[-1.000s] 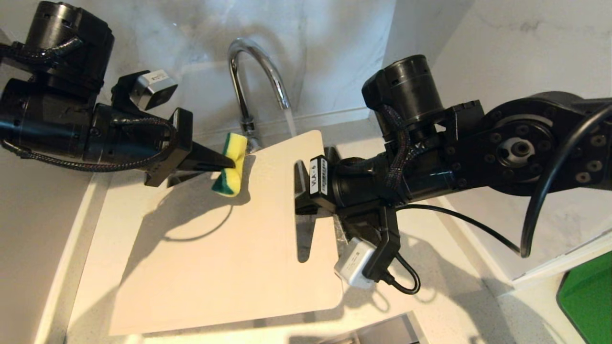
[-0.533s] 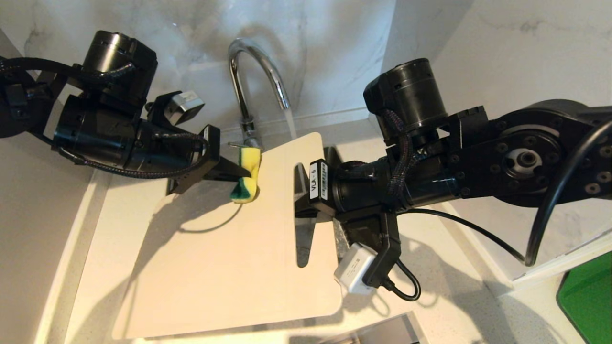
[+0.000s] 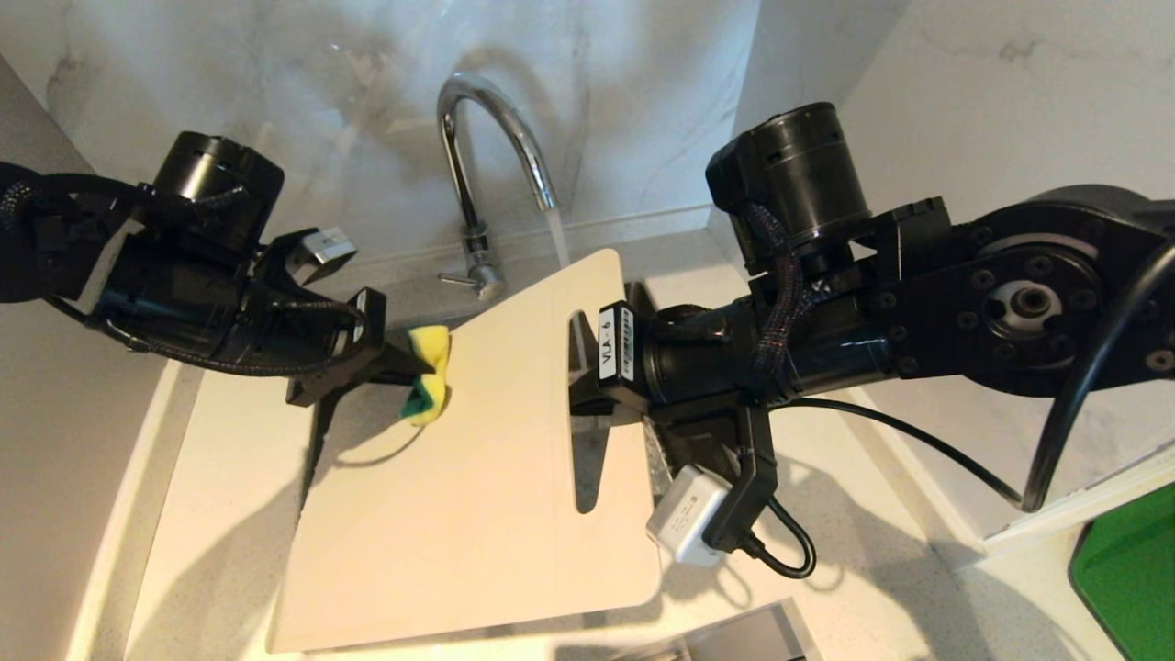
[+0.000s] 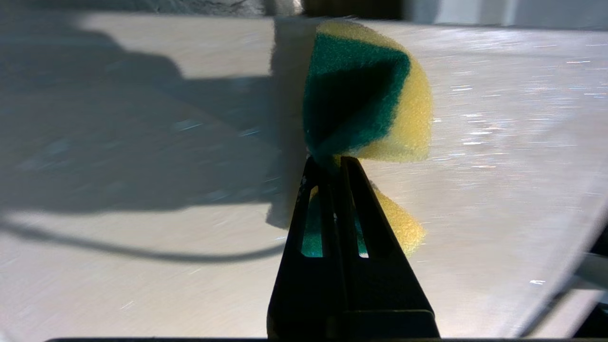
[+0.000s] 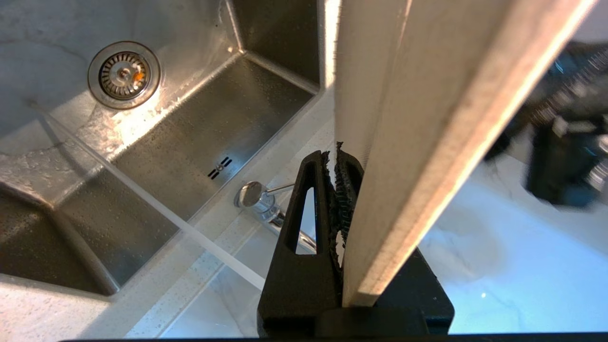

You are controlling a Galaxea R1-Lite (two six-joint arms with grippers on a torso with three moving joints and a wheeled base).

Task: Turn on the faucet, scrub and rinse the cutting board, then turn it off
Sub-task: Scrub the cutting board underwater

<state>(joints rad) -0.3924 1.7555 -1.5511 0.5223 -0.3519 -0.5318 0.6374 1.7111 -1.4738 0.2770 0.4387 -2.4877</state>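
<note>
Two tools are busy on my screen. Nearest me, the cutting board (image 3: 477,496) is held up over the sink (image 5: 199,128), tilted, with its slot handle toward my right arm. My right tool (image 3: 587,367) is pinched tight on the board's edge beside that slot; the right wrist view shows its fingers (image 5: 304,223) clamped on the thin edge. On the other side, my left tool (image 3: 413,372) is pressed together on a yellow-and-green sponge (image 3: 427,375), squeezed at its middle so it flares out, resting against the board's upper left edge. Beyond both, the faucet (image 3: 491,138) stands at the back of the table (image 3: 881,514) against the marble wall, and water runs from its spout past the board's far corner.
</note>
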